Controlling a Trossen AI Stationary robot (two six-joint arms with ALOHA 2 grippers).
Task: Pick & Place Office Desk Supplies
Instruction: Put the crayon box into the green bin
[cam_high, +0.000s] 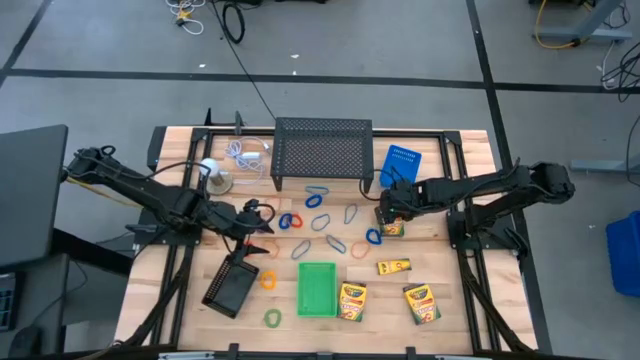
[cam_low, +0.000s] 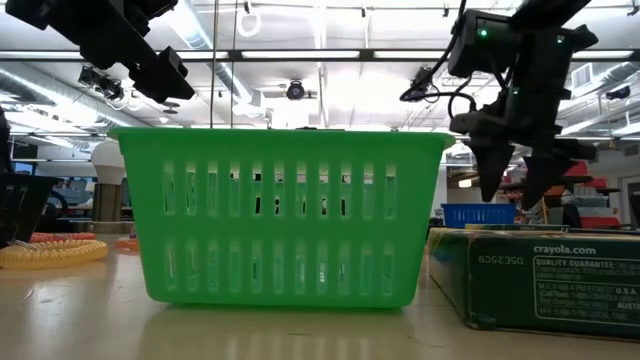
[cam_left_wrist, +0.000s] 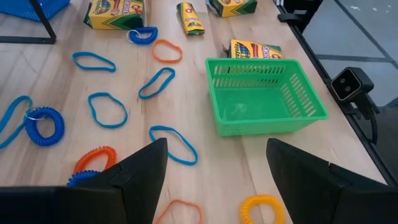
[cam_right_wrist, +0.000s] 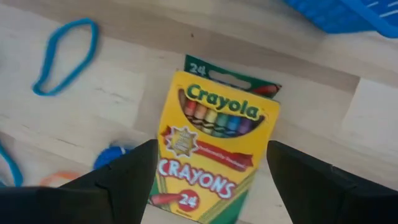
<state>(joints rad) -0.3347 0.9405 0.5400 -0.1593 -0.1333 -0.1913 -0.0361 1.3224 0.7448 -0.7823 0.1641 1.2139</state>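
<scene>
Your right gripper (cam_high: 388, 214) sits right of the table's centre, directly over a crayon box (cam_right_wrist: 210, 148) lying flat on the wood. In the right wrist view its fingers (cam_right_wrist: 124, 180) are spread wide, one on either side of the box, and they hold nothing; the tips do not touch the table. The box shows its yellow face with green trim. A blue loop (cam_right_wrist: 65, 55) lies on the table well clear of it, and a blue coiled loop (cam_high: 373, 237) lies just beside the box, toward the near edge.

Your left gripper (cam_high: 262, 220) is left of centre, above the scattered loops. Its fingers (cam_left_wrist: 134, 171) are also wide apart and empty. In the left wrist view you see several blue loops (cam_left_wrist: 107, 109) flat on the wood, an orange loop (cam_left_wrist: 166, 51), an orange coil (cam_left_wrist: 95, 158) and a yellow coil (cam_left_wrist: 262, 207).

The green basket (cam_high: 317, 287) stands near the table's near edge, about at its middle, upright and with nothing in it. Just right of it lies another crayon box (cam_high: 352, 301), a further one (cam_high: 421, 303) lies farther right, and a smaller box (cam_high: 393, 266) lies between those and your right gripper. A black mesh rack (cam_high: 322, 150) stands at the far side, a blue basket (cam_high: 401, 163) to its right, and a black tray (cam_high: 231, 285) lies at the near left.
</scene>
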